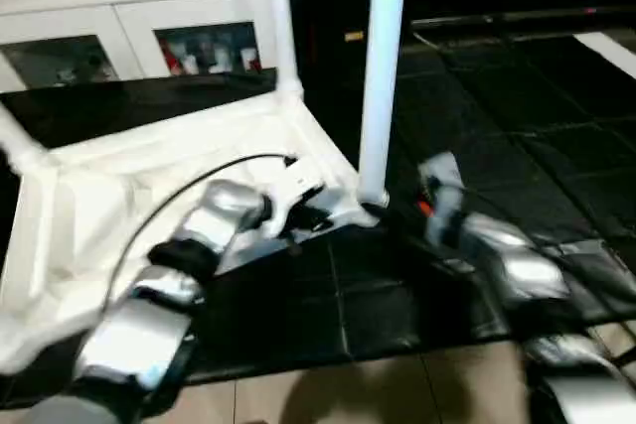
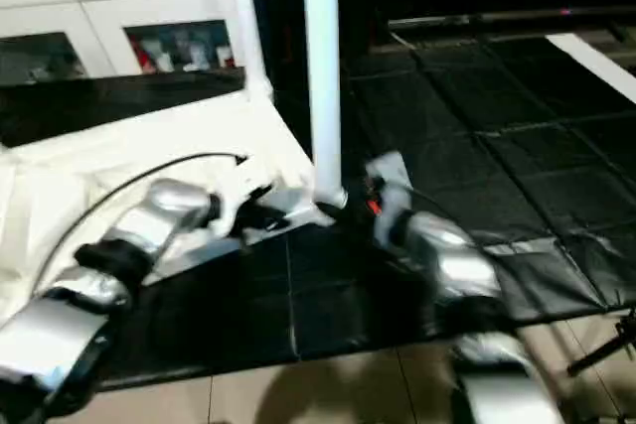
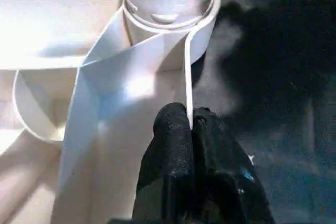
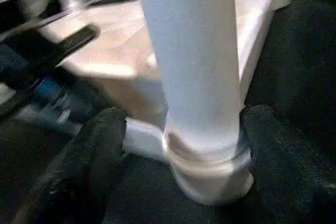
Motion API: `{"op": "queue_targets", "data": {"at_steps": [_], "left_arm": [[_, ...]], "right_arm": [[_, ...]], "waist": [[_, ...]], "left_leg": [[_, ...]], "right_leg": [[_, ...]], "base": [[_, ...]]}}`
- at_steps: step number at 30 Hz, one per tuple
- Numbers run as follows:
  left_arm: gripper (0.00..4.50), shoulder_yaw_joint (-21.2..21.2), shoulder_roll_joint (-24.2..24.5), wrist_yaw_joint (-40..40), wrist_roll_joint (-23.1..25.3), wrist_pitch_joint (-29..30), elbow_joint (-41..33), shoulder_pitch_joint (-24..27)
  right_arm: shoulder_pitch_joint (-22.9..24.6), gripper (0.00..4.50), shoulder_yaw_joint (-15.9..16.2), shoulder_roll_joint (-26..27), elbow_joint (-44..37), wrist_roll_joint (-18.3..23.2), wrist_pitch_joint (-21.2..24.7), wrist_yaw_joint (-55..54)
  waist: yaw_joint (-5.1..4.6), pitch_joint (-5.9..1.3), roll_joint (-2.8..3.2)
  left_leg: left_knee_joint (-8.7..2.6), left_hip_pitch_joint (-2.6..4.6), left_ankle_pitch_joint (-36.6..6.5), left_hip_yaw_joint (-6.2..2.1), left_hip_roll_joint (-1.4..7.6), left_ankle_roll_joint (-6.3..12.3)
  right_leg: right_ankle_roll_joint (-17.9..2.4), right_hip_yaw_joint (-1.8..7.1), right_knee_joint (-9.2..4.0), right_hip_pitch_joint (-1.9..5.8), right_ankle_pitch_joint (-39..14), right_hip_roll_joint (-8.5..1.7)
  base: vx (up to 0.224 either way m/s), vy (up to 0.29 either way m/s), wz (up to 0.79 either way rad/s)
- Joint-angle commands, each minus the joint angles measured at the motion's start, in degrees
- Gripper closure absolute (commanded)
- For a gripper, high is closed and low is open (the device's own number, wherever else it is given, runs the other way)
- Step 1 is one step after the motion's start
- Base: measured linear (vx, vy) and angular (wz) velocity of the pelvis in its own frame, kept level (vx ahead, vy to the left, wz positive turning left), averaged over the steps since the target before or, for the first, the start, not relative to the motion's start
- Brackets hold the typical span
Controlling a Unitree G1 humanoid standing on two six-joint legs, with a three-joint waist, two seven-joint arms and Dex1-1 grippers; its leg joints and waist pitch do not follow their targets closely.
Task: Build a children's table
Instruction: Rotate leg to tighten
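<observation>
The white table top (image 1: 149,196) lies upside down on the black floor mat (image 1: 497,126), a leg (image 1: 381,76) upright in its near corner socket (image 4: 210,166), tip cut off above. The left gripper (image 3: 190,124) pinches the thin rim beside that socket. The right gripper (image 4: 184,129) stands wide, black fingers (image 4: 94,150) either side of the leg's base; blur hides any contact.

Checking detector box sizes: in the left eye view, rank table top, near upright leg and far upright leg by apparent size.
1. Table top, largest.
2. Near upright leg.
3. Far upright leg, smallest; it looks thinner, but it stands farther from the camera, so true size is unsure.
</observation>
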Motion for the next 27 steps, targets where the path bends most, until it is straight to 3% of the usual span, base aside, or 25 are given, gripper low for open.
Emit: {"op": "queue_targets", "data": {"at_steps": [1,5,8,15,16,23,24,27], "left_arm": [[4.5,-1.21,0.65,-3.62,0.34,-2.53,-2.24,0.1],[4.5,-3.4,2.66,-12.05,-0.56,-4.7,-4.5,1.76],[4.5,-5.58,4.2,-18.25,-0.44,-6.37,-5.7,2.74],[4.5,-7.76,5.07,-24.12,-0.31,-8.25,-7.56,3.77],[4.5,-8.0,5.14,-24.76,-0.41,-8.22,-8.11,3.91],[4.5,-8.83,5.28,-26.83,-0.56,-8.5,-9.38,4.07],[4.5,-8.9,5.31,-27.08,-0.55,-8.52,-9.7,4.17],[4.5,-9.03,5.38,-27.29,-0.55,-8.48,-10.11,4.34]], "right_arm": [[0.58,0.41,1.82,-1.26,-2.83,0.88,0.48,4.94],[1.76,0.04,4.19,-6.26,-5.79,0.72,0.64,13.01],[1.83,0.04,5.77,-8.9,-7.27,0.34,0.68,17.52],[1.09,0.04,8.0,-9.74,-8.44,1.77,1.65,24.02],[0.8,0.32,8.73,-9.68,-8.2,1.82,1.62,24.9],[-0.93,0.81,10.33,-8.67,-5.34,0.83,0.8,27.23],[-1.16,0.81,10.57,-8.56,-5.09,0.75,0.74,27.49],[-1.58,1.15,10.75,-8.25,-4.59,0.85,0.55,27.91]], "waist": [[0.48,-4.35,-0.85],[1.08,-4.23,-0.73],[1.55,-4.32,-0.7],[2.57,-4.25,-0.7],[2.66,-4.21,-0.64],[2.71,-4.27,-0.85],[2.69,-4.27,-1.09],[2.81,-4.32,-1.01]], "left_leg": [[-3.1,-0.14,-6.16,-0.3,1.52,7.64],[-3.2,0.06,-7.15,-0.28,1.69,7.06],[-3.26,0.33,-7.25,-0.27,1.9,6.71],[-3.43,0.68,-8.65,-0.26,2.16,5.55],[-3.45,0.75,-8.8,-0.23,2.24,5.34],[-3.39,0.35,-7.85,-0.29,2.02,5.27],[-3.4,0.36,-7.66,-0.26,2.03,5.31],[-3.38,0.37,-7.11,-0.31,2.15,5.4]], "right_leg": [[-9.06,3.19,-3.63,4.1,-13.71,-3.87],[-8.89,3.33,-3.81,3.91,-15.24,-3.91],[-9.19,3.6,-3.6,3.72,-14.58,-3.94],[-9.55,3.73,-3.63,3.47,-15.65,-4.03],[-9.7,3.81,-3.61,3.35,-15.45,-4.01],[-9.13,3.75,-3.49,3.6,-15.92,-4.1],[-9.0,3.77,-3.51,3.62,-15.9,-4.06],[-8.97,3.82,-3.36,3.57,-15.65,-4.14]], "base": [[0.0,0.0,0.0],[0.0,0.0,0.0],[0.0,0.0,0.0],[0.0,0.0,0.0],[0.0,0.0,0.0],[0.0,0.0,0.0],[0.0,0.0,0.0],[0.0,0.0,0.0]]}}
